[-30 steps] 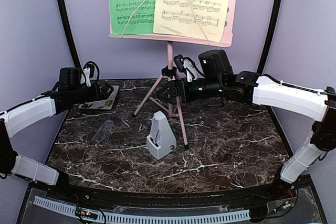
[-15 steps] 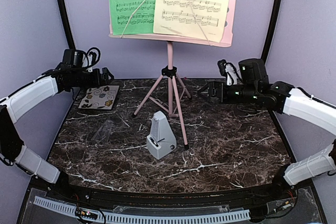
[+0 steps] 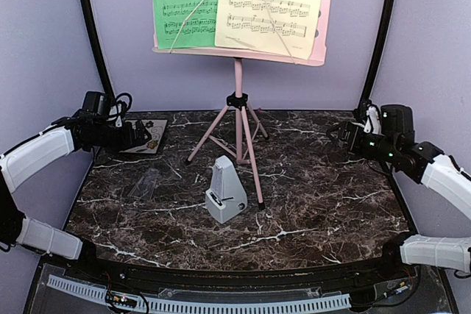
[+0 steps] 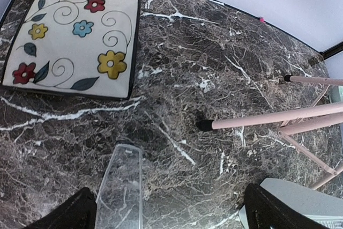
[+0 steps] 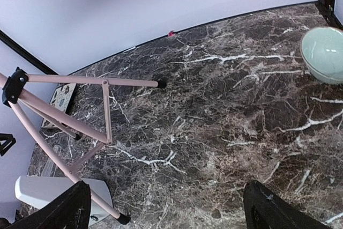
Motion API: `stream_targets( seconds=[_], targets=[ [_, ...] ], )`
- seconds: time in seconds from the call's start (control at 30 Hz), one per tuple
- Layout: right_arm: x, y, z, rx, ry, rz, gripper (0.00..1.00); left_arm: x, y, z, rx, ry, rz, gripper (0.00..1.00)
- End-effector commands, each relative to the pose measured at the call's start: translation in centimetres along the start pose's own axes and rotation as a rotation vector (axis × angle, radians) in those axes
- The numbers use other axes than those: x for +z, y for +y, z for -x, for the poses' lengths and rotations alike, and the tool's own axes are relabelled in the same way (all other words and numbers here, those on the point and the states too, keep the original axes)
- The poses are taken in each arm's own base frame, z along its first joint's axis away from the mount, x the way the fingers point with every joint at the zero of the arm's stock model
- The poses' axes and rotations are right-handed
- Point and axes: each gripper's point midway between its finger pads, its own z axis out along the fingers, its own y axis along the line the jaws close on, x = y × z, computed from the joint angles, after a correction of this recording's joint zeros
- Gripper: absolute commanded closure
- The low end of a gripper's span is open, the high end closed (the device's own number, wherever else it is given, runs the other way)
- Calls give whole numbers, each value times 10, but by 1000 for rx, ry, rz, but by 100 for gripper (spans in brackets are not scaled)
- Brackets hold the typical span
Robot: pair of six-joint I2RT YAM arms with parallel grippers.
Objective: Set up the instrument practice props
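Observation:
The pink music stand [image 3: 238, 108] is upright on its tripod legs at the back middle of the table. Its desk carries a green sheet-music page [image 3: 184, 1] and a pale-yellow page [image 3: 272, 1]. In front of the legs stands the grey-white pyramid metronome [image 3: 224, 193]. My left gripper [image 3: 140, 135] hangs open at the far left, over the near edge of the flowered card. My right gripper [image 3: 344, 140] is open at the far right, well away from the stand. In the wrist views the clear plastic piece on the table shows between the left gripper's fingers, and only bare marble between the right gripper's.
A flower-patterned flat card [image 4: 75, 41] lies at the back left. A clear plastic piece [image 4: 120, 191] lies flat near the left fingers. A pale-green bowl [image 5: 324, 52] sits at the back right. Stand legs [image 5: 69, 122] spread over the table's middle.
My right arm has drawn back from the stand's legs to the far right side. My left gripper rose toward the back wall, then came down again at the card. Both stayed open.

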Motion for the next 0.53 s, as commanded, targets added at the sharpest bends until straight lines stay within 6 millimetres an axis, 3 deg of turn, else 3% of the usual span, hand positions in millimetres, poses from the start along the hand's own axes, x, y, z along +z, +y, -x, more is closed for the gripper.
stream_targets(
  seconds=[0.0,0.23,0.5],
  targets=[
    [-8,-12,-7,49,-69,-7,0,-16,12,-14,-22,-47,21,1],
    [-11,-22,-31,93,-73,18,0,-18,26,-30,-39,-42,72,1],
    [-9,-19,-30,87,-66,30,0,-21,23,-18,-53,-73,73,1]
  ],
)
